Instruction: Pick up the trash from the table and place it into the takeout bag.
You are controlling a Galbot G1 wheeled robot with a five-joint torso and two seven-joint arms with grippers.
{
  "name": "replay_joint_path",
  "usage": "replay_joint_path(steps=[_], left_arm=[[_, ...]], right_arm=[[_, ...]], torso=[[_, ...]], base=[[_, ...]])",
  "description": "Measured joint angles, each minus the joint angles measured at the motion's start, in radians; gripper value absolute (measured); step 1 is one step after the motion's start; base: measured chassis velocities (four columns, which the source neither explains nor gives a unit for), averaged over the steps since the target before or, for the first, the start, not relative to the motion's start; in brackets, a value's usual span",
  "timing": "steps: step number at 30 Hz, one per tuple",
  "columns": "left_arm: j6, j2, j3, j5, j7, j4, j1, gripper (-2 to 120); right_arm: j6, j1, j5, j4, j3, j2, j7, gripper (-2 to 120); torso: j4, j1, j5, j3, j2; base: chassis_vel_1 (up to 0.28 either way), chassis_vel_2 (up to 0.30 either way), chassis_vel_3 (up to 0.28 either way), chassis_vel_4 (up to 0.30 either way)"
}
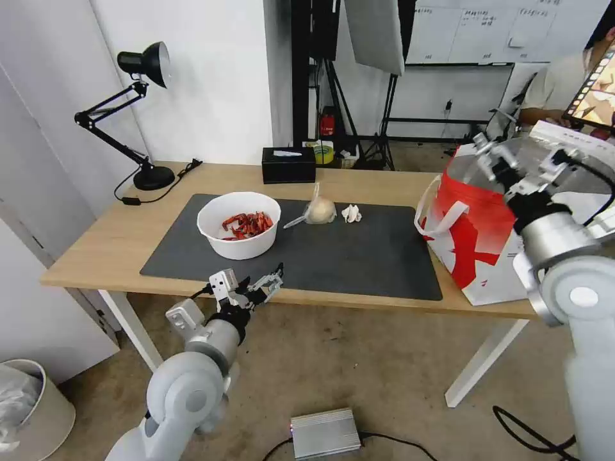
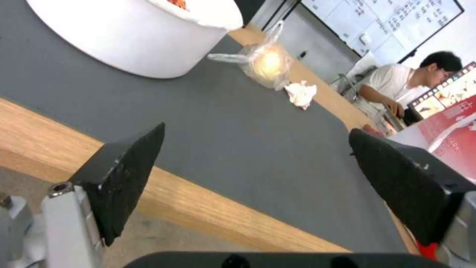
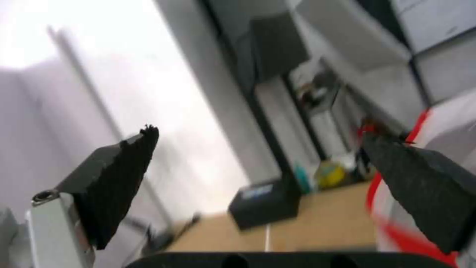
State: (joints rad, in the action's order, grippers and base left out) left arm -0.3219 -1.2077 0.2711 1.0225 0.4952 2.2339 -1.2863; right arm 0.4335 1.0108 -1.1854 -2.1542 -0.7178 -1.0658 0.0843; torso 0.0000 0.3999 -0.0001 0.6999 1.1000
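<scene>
On the table's [image 1: 96, 253] dark mat stand a white bowl of red scraps [image 1: 238, 225], a knotted clear bag [image 1: 319, 210] and a crumpled white tissue [image 1: 351, 213]. The left wrist view shows the bowl [image 2: 139, 41], the bag [image 2: 265, 63] and the tissue [image 2: 301, 94] too. My left gripper [image 1: 259, 287] [image 2: 256, 130] hovers open and empty at the table's front edge, just in front of the bowl. The red-and-white takeout bag [image 1: 477, 240] stands at the table's right end. Above its open mouth my right gripper [image 1: 496, 150] [image 3: 259, 134] is open and holds nothing.
A black tissue box [image 1: 288, 164] [image 3: 265, 204] sits at the back edge and a black desk lamp [image 1: 144, 115] at the back left corner. A white waste bin [image 1: 32, 410] and a silver box [image 1: 323, 432] are on the floor.
</scene>
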Motion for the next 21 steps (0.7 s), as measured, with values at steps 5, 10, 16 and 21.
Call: replay_joint_path(steps=[5, 10, 16, 21], left_arm=[[0.004, 0.007, 0.024, -0.005, -0.016, 0.001, -0.012, 100], [0.006, 0.019, 0.050, -0.043, -0.045, 0.000, -0.038, 100], [0.017, 0.030, 0.077, -0.086, -0.081, -0.001, -0.075, 100], [0.023, 0.040, 0.103, -0.109, -0.105, 0.007, -0.097, 100]], right_arm=[[0.122, 0.051, 0.053, -0.013, -0.007, 0.023, -0.060, 100], [0.165, 0.103, 0.160, -0.020, -0.013, 0.040, -0.132, 100], [0.160, 0.175, 0.278, -0.041, -0.015, 0.054, -0.206, 100], [0.132, 0.214, 0.460, -0.061, -0.013, 0.073, -0.269, 100]], torso=[[-0.0001, 0.000, 0.0001, 0.000, 0.000], [0.0000, 0.000, 0.0000, 0.000, 0.000], [-0.0001, 0.000, 0.0001, 0.000, 0.000], [0.0000, 0.000, 0.0000, 0.000, 0.000]], base=[[0.000, 0.000, 0.000, 0.000], [0.000, 0.000, 0.000, 0.000], [0.000, 0.000, 0.000, 0.000], [0.000, 0.000, 0.000, 0.000]])
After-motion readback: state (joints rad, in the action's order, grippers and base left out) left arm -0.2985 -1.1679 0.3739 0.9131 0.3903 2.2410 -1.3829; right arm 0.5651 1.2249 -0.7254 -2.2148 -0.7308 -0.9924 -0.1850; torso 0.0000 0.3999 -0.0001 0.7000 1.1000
